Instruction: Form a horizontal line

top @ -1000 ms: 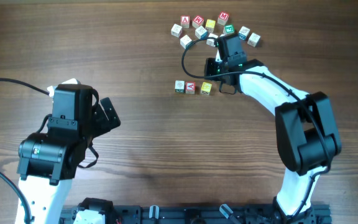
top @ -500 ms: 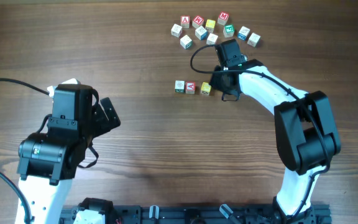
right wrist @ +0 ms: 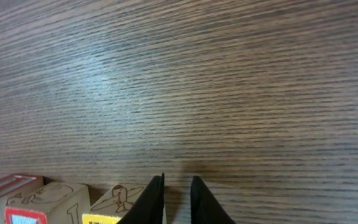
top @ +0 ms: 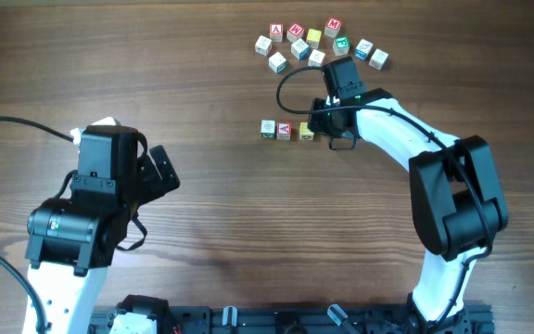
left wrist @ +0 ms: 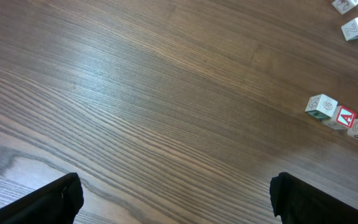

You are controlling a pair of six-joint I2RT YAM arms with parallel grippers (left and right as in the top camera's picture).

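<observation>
Closest in, find the left gripper [top: 162, 171] spread to its widest above bare table [top: 248, 232], holding nothing, well apart from the cubes. Further out, meet the right gripper [top: 326, 131], carried in from the right on the bent right arm [top: 401, 137], tilted low over the wood and pinched almost together with nothing between the fingers (see only a sliver of wood there in the wrist view). Look just to its left for the yellow cube [top: 306, 133], touching or barely clear; cannot tell which. Follow the row [left wrist: 344, 118] leftward through the red-letter cube [top: 285, 130] to the green-marked cube [top: 268, 129], set close side by side, long axis running left to right across the table. Judge the right arm by far the nearer for any leftward nudge along that axis. Farthest off, spot the loose cubes [top: 313, 42] scattered, near but apart from the row.
</observation>
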